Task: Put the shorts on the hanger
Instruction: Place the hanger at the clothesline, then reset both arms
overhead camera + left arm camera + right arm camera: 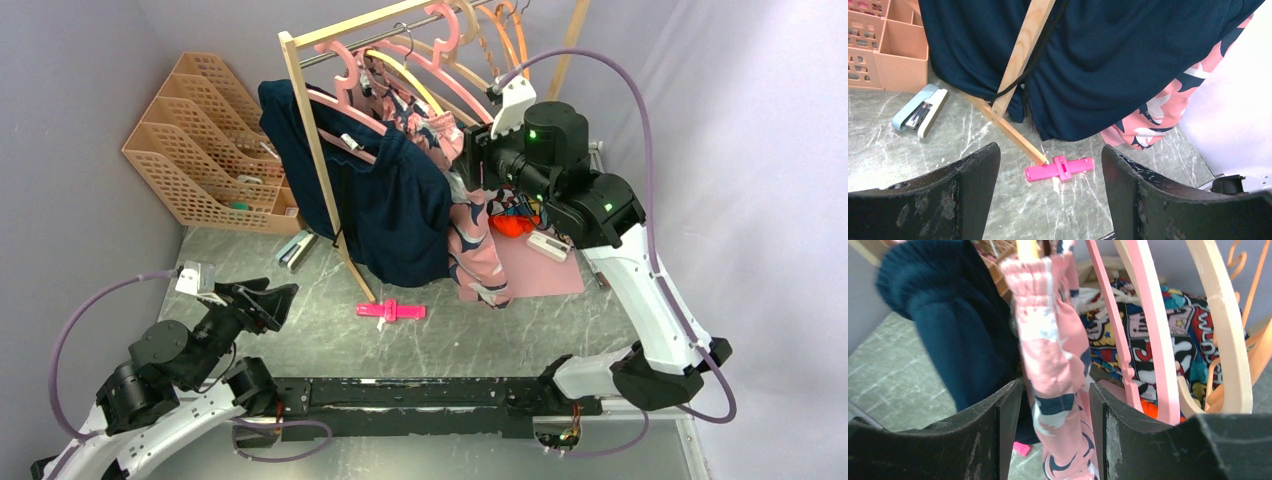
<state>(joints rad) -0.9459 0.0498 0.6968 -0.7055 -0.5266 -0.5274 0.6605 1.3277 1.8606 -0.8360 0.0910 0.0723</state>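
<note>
The salmon-pink shorts (478, 250) with navy and white blotches hang from the pale yellow hanger (412, 82) on the wooden rack. In the right wrist view the gathered waistband sits over the yellow hanger (1027, 247) and the shorts (1048, 340) drop straight down between my fingers. My right gripper (1055, 390) is open around the fabric, with a gap on the left side and the cloth close to the right finger; it stands raised at the rack (478, 160). My left gripper (272, 300) is open and holds nothing, well above the table (1050, 155).
A navy garment (390, 200) hangs left of the shorts. Pink hangers (345, 60) and beige ones share the rack (310, 110). A pink clip (390, 310), a stapler (295, 250), peach file trays (200, 140) and a cartoon-print cloth (1158, 335) lie around.
</note>
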